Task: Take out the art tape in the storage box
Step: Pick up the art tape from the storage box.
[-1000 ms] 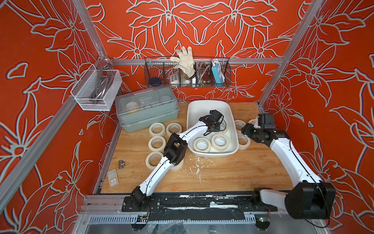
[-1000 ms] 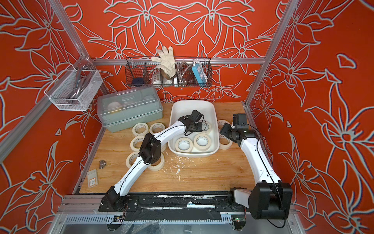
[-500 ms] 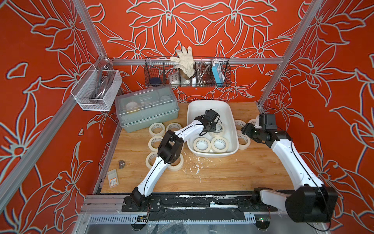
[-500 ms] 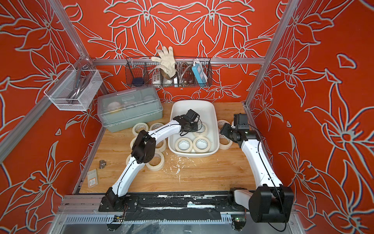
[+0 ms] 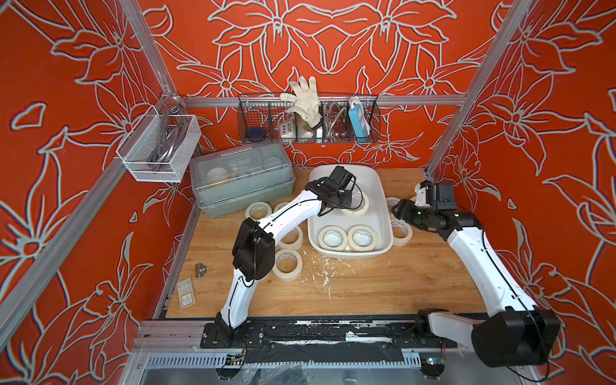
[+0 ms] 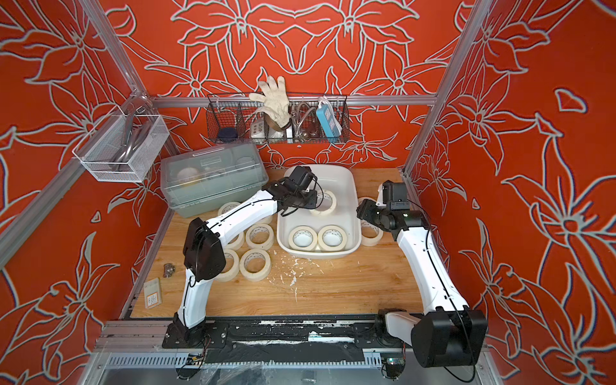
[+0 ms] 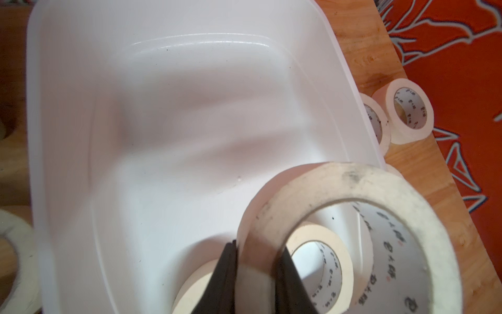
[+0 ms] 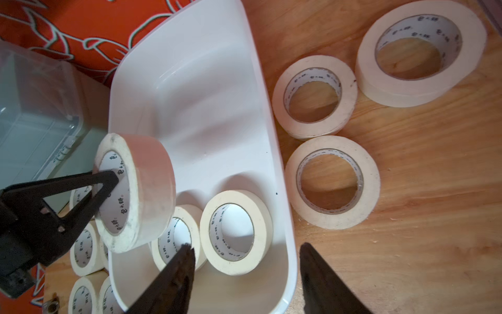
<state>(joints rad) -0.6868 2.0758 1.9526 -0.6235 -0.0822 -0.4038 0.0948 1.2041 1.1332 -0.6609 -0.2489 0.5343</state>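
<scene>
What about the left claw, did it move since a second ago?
Yes. In a top view, the left gripper, shut on a tape roll, has shifted toward the far end and left rim of the storage box.

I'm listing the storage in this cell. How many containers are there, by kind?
Open white tub: 1
Lidded grey-green box: 1
Hanging baskets: 2 (white mesh basket, black wire basket)
Total: 4

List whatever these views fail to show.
- Contents of the grey lidded box: top views, translucent lid blurs them.
- Tape rolls beside the storage box: top views, left arm covers several.
- Print on the held roll core: top views, too small.
</scene>
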